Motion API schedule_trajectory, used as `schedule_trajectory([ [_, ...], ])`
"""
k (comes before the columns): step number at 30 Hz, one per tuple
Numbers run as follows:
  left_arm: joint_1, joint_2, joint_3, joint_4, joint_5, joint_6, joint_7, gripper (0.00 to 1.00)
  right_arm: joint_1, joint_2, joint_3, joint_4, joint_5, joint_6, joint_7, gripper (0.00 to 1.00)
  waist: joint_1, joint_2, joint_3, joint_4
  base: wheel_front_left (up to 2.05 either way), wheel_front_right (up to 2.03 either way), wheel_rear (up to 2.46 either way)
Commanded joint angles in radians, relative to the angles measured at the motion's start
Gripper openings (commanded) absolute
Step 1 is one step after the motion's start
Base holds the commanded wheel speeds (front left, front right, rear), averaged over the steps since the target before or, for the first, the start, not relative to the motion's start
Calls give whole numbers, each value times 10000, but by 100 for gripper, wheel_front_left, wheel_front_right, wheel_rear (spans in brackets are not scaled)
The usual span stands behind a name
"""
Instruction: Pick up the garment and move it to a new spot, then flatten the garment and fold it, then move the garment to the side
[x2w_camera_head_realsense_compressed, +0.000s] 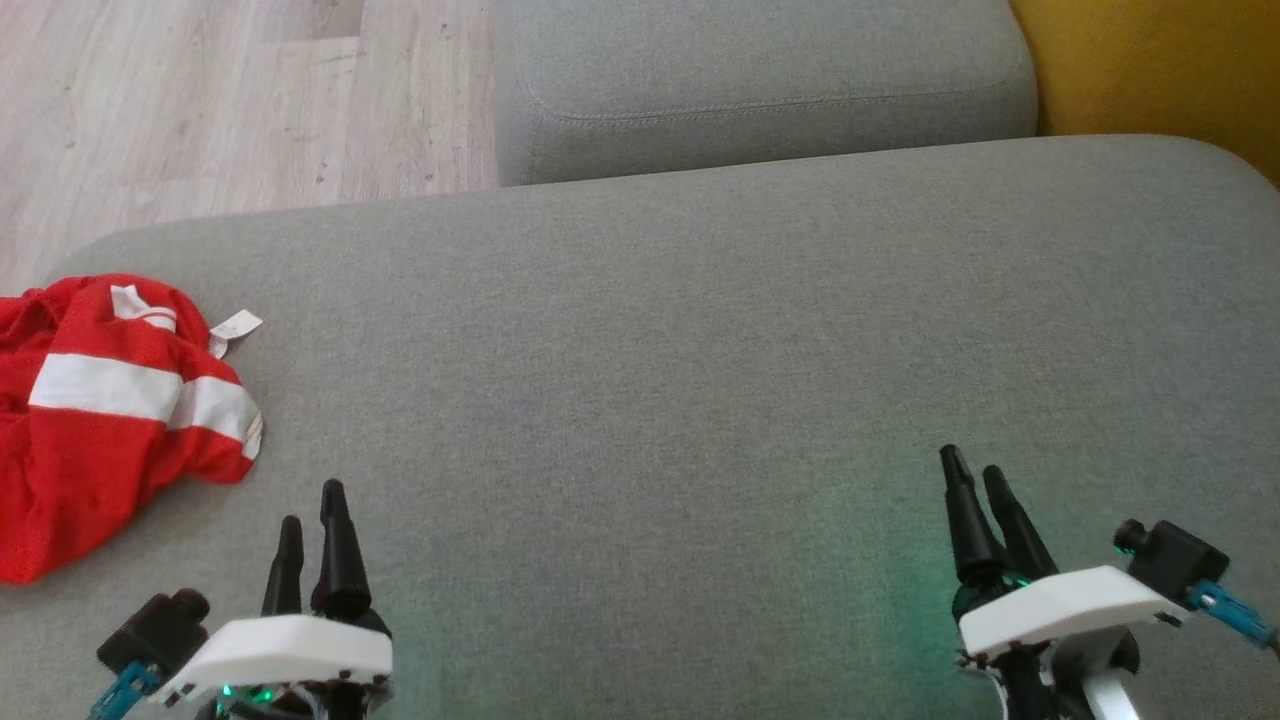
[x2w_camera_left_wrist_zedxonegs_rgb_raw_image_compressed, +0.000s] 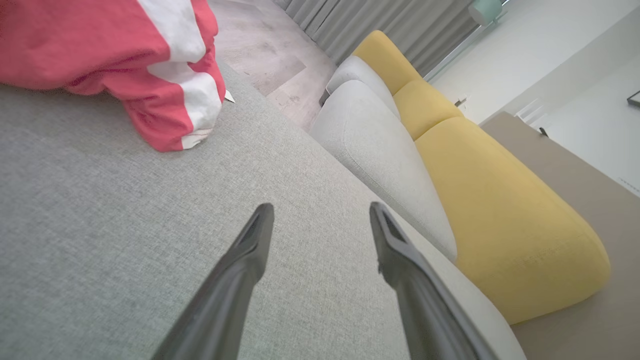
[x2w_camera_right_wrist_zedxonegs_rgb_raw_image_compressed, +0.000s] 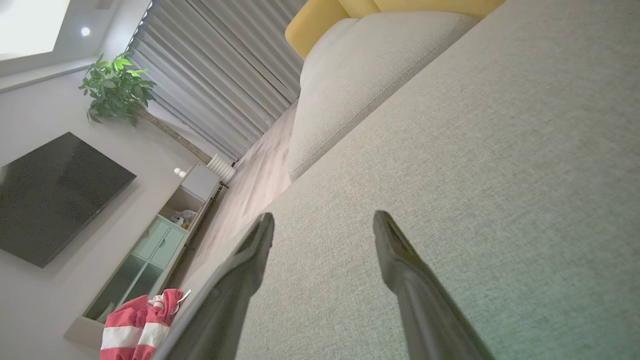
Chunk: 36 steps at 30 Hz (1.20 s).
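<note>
Two grippers hang open and empty over the near edge of the grey sofa cushion (x2w_camera_head_realsense_compressed: 640, 380), and we weigh one question: which arm goes for the garment (x2w_camera_head_realsense_compressed: 110, 420). We see the red top with its white stripes crumpled in a heap at the cushion's left edge, towards the far left corner, part of it running out of the head view. Our left gripper (x2w_camera_head_realsense_compressed: 312, 505) sits just beside it, fingers parted with nothing between them, and the heap's nearest fold lies ahead and to the outer left of its fingertips. In the left wrist view that same fold droops onto the cushion up and to the left of the open fingers, not touching them. Our right gripper (x2w_camera_head_realsense_compressed: 972, 462), likewise parted and bare, rides over the cushion's right side, well apart from the cloth, with the whole bare middle of the cushion between. We judge the pick-up not yet begun and the left arm the clear candidate: a short reach forward and leftward. The heap shows no plain long axis, though it runs roughly along the left edge, its white label (x2w_camera_head_realsense_compressed: 235, 325) poking out towards the cushion's middle. We judge that bare middle the likely new spot.
</note>
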Motion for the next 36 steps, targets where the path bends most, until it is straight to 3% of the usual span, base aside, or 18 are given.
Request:
schedule_trajectory([
  [1, -227, 176, 83, -417, 244, 83, -125, 100, -557, -121, 174, -400, -255, -3, -125, 100, 0, 0, 0, -2, 0, 0, 0],
  [18, -158, 418, -468, -656, 2264, 947, -653, 100, -507, -34, 517, -883, -2457, -4, -655, 100, 0, 0, 40, -24, 0, 0, 0],
  [36, -4, 249, -429, -733, 4455, 1145, -1181, 100, -494, 85, 636, -1403, -4811, -5, -1186, 100, 0, 0, 111, -48, 0, 0, 0],
])
